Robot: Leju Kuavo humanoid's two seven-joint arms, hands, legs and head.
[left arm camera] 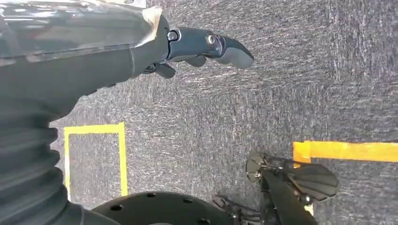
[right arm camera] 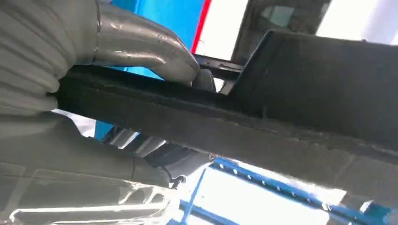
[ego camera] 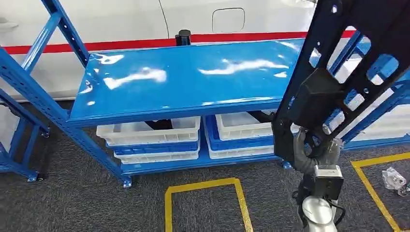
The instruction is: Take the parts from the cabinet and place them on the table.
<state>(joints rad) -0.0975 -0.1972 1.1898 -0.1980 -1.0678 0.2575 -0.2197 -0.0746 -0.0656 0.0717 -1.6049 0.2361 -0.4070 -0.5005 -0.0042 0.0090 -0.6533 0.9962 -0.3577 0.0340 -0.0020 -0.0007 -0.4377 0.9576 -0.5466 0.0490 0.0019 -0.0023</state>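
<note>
The part [ego camera: 358, 58] was a long black flat bracket pierced with cut-out openings, with a boxy black block on its lower stretch. It stood tilted, rising over the right end of the blue cabinet [ego camera: 183, 79]. The right hand [ego camera: 316, 154] gripped its lower end, fingers [right arm camera: 141, 47] wrapped over its edge.

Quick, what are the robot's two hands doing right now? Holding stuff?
Left hand: holds nothing; it hangs over the carpet, open.
Right hand: grips a big black part.
</note>
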